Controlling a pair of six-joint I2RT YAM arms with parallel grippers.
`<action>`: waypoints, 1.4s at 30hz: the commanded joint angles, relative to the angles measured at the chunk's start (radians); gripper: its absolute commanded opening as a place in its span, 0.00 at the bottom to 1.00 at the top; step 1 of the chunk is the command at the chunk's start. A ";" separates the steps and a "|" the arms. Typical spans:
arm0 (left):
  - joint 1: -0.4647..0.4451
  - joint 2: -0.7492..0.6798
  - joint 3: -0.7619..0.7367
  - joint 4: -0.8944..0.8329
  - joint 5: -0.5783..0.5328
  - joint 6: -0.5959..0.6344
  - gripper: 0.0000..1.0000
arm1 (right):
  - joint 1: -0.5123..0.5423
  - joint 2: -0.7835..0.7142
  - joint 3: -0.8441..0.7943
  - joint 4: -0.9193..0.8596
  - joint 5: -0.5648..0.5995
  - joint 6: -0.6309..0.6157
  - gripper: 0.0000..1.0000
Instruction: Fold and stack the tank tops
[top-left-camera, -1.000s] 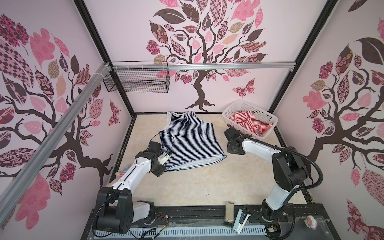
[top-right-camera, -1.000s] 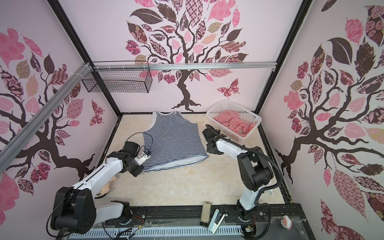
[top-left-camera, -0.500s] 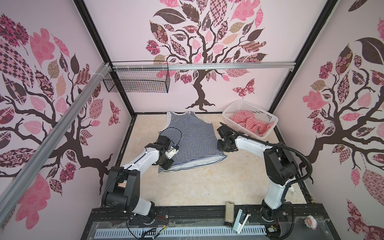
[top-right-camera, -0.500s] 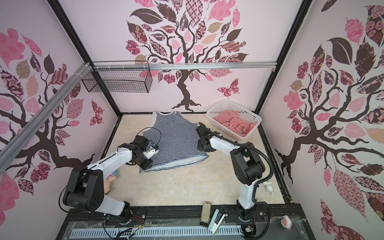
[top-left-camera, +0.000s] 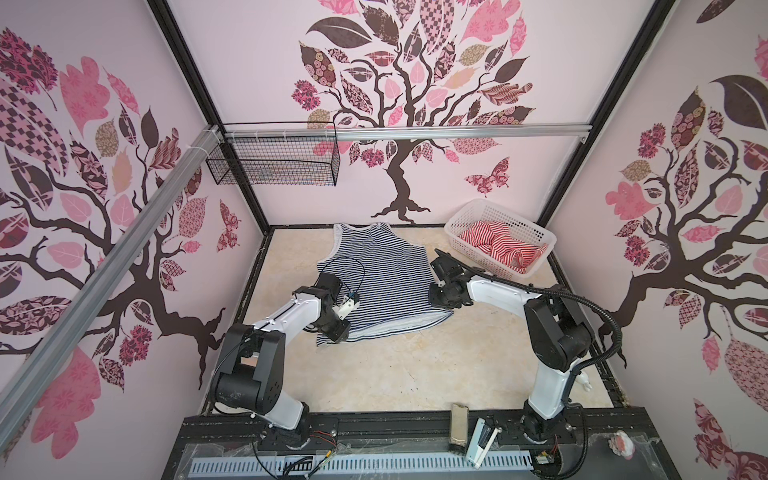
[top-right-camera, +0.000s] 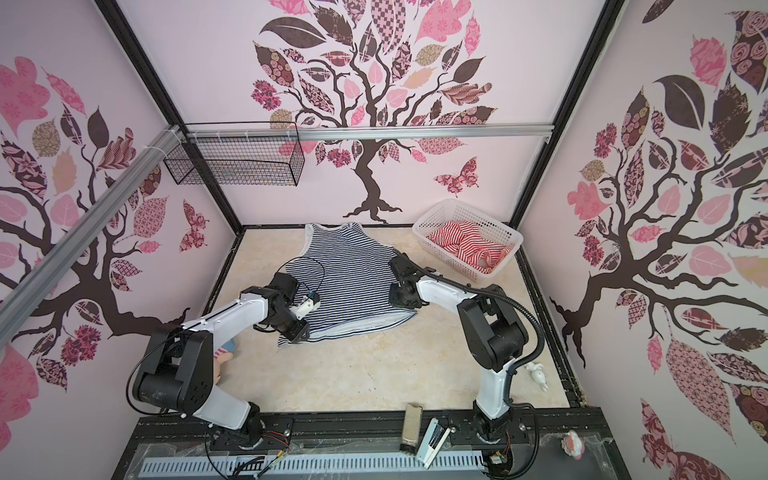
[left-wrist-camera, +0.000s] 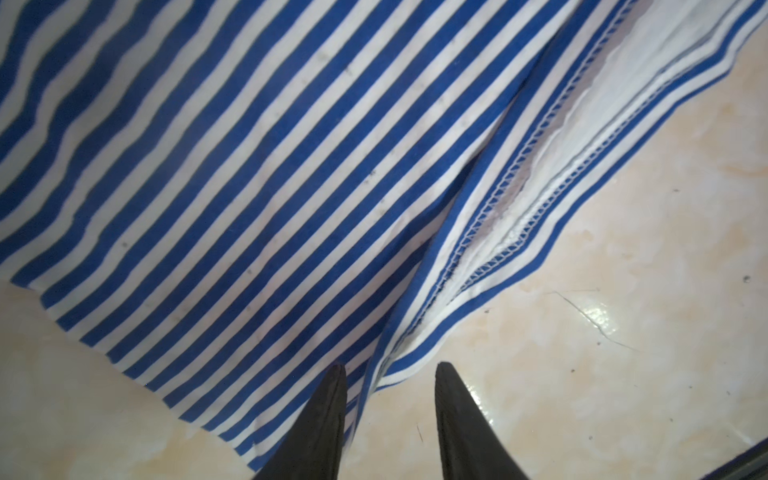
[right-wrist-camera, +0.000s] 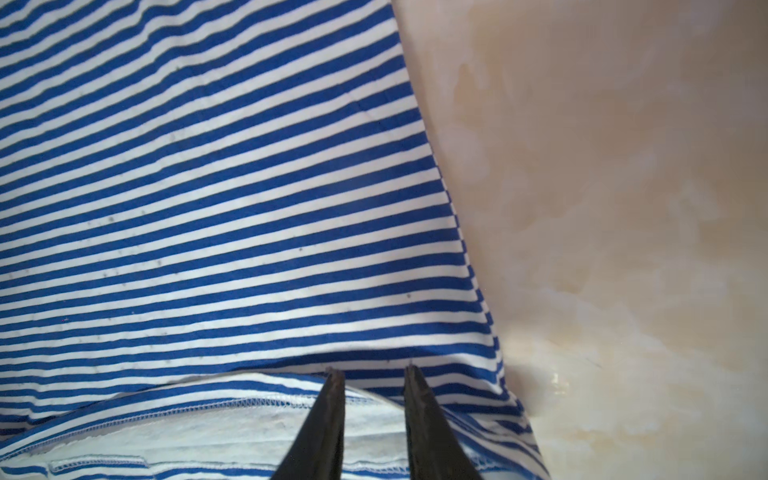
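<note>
— What sits farthest left?

— A plush doll (top-right-camera: 225, 353), tucked behind my left arm (top-right-camera: 232, 316). Only a top view shows it plainly.

— And your left jaws?

— My left jaws are low over the near left corner of the navy-striped tank top (top-left-camera: 374, 266) (top-right-camera: 345, 270). From above, my wrist covers the tips. The left wrist view shows my fingertips (left-wrist-camera: 334, 399) standing apart. The hem corner of the top (left-wrist-camera: 249, 166) lies between them, with bare desk (left-wrist-camera: 602, 374) in the gap, and they grip nothing.

— How does that top lie?

— It lies spread flat on the desk (top-left-camera: 415, 365) (top-right-camera: 374, 374) in both top views. Its straps point to the back wall and its hem to the front, so the long axis runs back to front. The hem's left corner lies nearer the front than its right. Only the wrist views show the hem stitching; the white inside where the edge is turned up shows in the top views too.

— And your right jaws?

— My right jaws are at the hem's right corner. In the right wrist view my fingertips (right-wrist-camera: 334, 399) are a narrow gap apart above the turned-over hem (right-wrist-camera: 208, 187), clamped on nothing.

— And further right?

— The red-striped tank top (top-left-camera: 494, 245) (top-right-camera: 461, 241) lies crumpled inside the white basket (top-left-camera: 523, 222) (top-right-camera: 494, 222) at the desk's back right corner. Only the top views show it.
</note>
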 joint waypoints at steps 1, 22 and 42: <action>-0.001 0.005 0.023 -0.022 0.066 -0.010 0.40 | -0.001 0.017 -0.021 -0.004 -0.009 -0.005 0.29; -0.004 -0.010 -0.027 -0.092 0.141 0.038 0.40 | -0.001 -0.146 -0.227 0.031 -0.016 -0.010 0.29; -0.003 -0.085 -0.036 -0.141 0.108 0.098 0.40 | -0.001 -0.247 -0.183 -0.009 0.008 0.003 0.29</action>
